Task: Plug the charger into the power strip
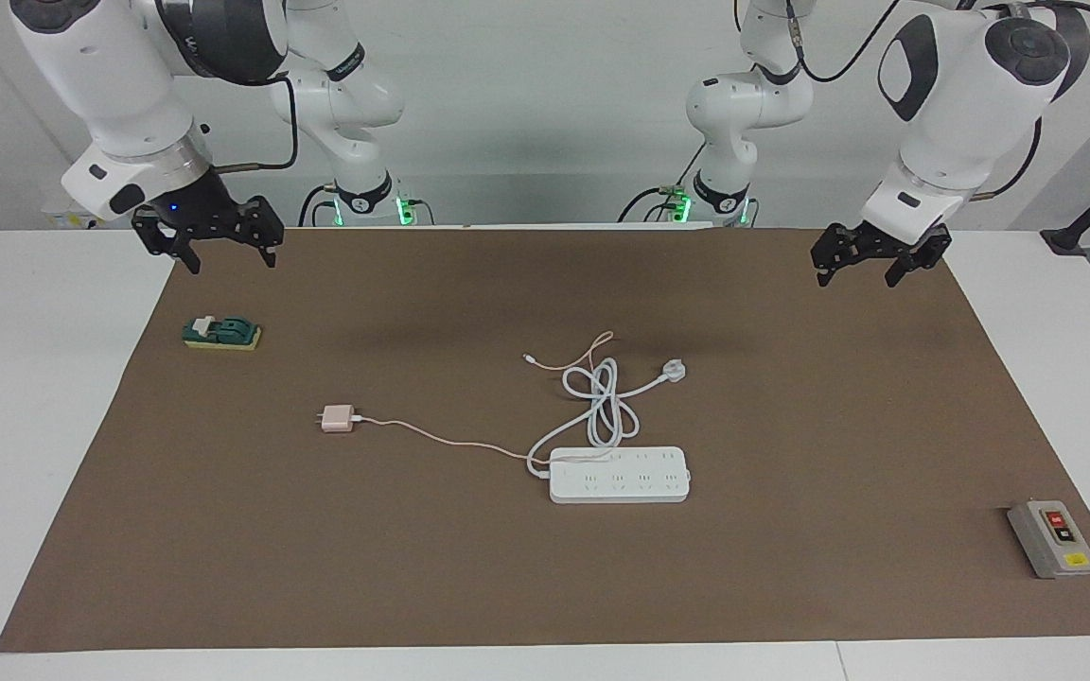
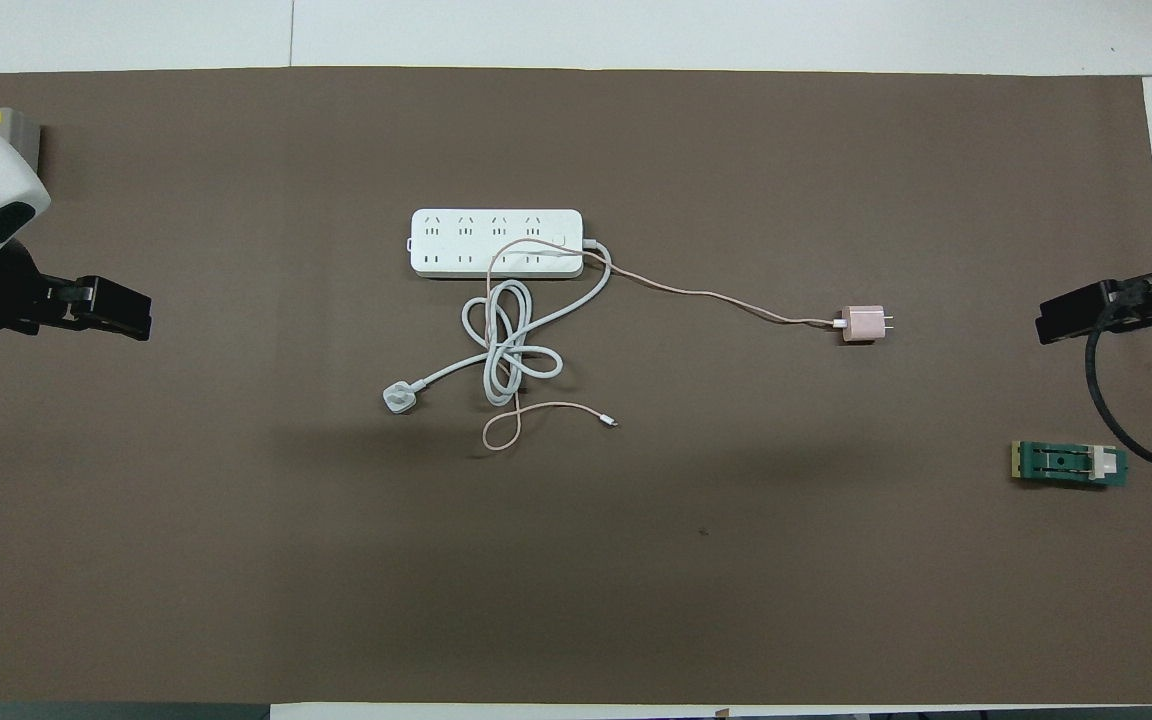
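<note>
Lying unplugged beside power strip (image 1: 619,475), charger (image 1: 337,419), well apart from both raised grippers, jaws released

We see a white surface (image 1: 34,397) covered almost wholly by a brown mat (image 1: 791,567), its pale margins showing at the edges. A plain white wall (image 1: 545,113) rises above it, evenly lit, with soft shadows across the mat.

No legible text or labels
</note>
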